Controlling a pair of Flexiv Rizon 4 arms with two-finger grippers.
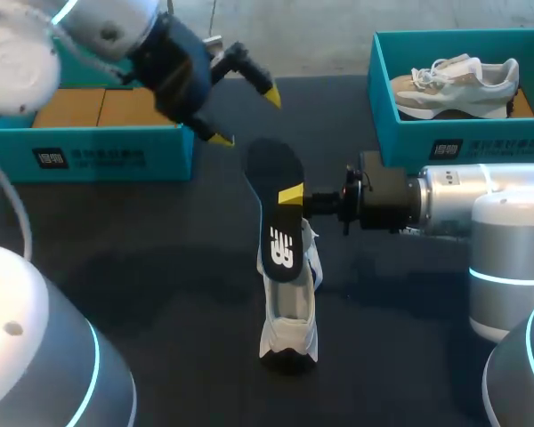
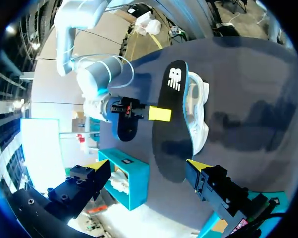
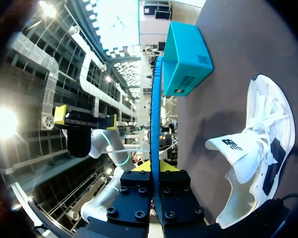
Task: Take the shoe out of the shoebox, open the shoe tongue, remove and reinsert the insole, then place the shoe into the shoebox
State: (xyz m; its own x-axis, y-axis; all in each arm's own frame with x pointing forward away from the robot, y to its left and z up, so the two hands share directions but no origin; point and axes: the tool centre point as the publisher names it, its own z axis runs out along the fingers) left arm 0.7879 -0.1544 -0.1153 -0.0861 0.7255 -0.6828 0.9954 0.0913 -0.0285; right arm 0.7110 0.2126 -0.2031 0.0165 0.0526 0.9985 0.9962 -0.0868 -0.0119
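Observation:
A dark insole (image 1: pixel 279 213) with a white logo hangs over the table, and my right gripper (image 1: pixel 291 197) is shut on its edge. In the right wrist view the insole (image 3: pixel 155 99) stands edge-on between my right gripper's (image 3: pixel 156 166) fingers. Under it, the white shoe (image 1: pixel 289 311) lies on the dark table, tongue folded out (image 3: pixel 238 148). My left gripper (image 1: pixel 246 117) hovers open just behind the insole's far end, touching nothing. In the left wrist view the insole (image 2: pixel 171 119) and shoe (image 2: pixel 196 109) lie ahead of the open left gripper (image 2: pixel 148 166).
A teal shoebox (image 1: pixel 445 133) at the back right holds another white and beige shoe (image 1: pixel 458 84). A second teal box (image 1: pixel 89 147) with a cardboard floor stands at the back left, under my left arm.

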